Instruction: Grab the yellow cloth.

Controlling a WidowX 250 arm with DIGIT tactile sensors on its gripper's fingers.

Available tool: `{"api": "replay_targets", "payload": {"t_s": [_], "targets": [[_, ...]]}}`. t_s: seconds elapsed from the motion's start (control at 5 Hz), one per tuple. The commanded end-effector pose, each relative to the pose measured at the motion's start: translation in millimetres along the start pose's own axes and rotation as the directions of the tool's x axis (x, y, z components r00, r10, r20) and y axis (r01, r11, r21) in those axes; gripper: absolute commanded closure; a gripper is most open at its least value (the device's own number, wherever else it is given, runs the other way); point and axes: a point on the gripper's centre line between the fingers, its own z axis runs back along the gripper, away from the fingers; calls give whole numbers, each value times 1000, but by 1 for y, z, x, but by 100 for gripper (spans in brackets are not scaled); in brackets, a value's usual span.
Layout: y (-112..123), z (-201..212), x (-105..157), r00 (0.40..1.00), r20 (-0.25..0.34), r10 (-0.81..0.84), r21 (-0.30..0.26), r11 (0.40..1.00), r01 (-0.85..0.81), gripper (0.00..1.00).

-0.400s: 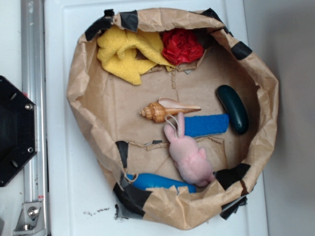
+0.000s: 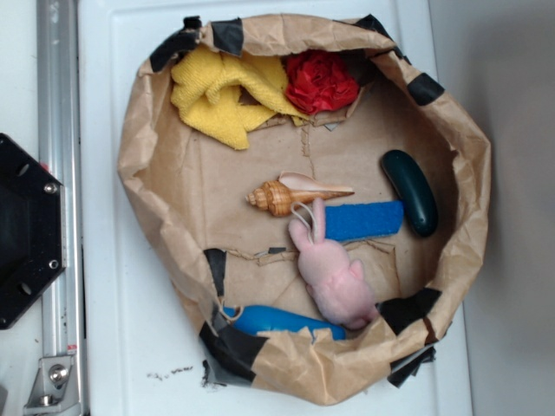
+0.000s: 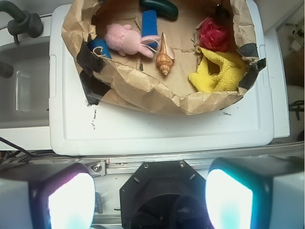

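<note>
The yellow cloth [image 2: 227, 95] lies crumpled in the top left of the brown paper nest [image 2: 156, 217]; in the wrist view the yellow cloth [image 3: 217, 71] sits at the right of the nest, against the near paper wall. My gripper [image 3: 150, 200] does not show in the exterior view. In the wrist view it hangs high over the robot's black base [image 3: 164, 193], well short of the nest, open, with nothing between its two glowing pads [image 3: 71, 202].
A red fabric bundle [image 2: 321, 80] touches the cloth's right side. Also in the nest: a seashell [image 2: 290, 195], pink plush bunny [image 2: 334, 277], blue sponge [image 2: 364, 219], dark green oblong [image 2: 410, 191] and blue object [image 2: 282, 321]. The nest rests on a white lid [image 2: 113, 347]. A metal rail [image 2: 59, 217] runs left.
</note>
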Motion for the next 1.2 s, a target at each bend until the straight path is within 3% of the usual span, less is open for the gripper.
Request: {"api": "replay_targets", "payload": {"t_s": [0.0, 0.2, 0.4, 0.6, 0.8, 1.0], "targets": [[34, -50, 87, 995, 66, -70, 124, 990, 61, 0], [44, -87, 107, 989, 65, -136, 156, 980, 125, 0], [55, -133, 112, 986, 6, -166, 183, 970, 162, 0], [56, -170, 103, 971, -12, -239, 156, 959, 238, 0], [73, -190, 89, 962, -107, -249, 176, 948, 265, 0], [96, -184, 76, 972, -128, -199, 196, 955, 221, 0]]}}
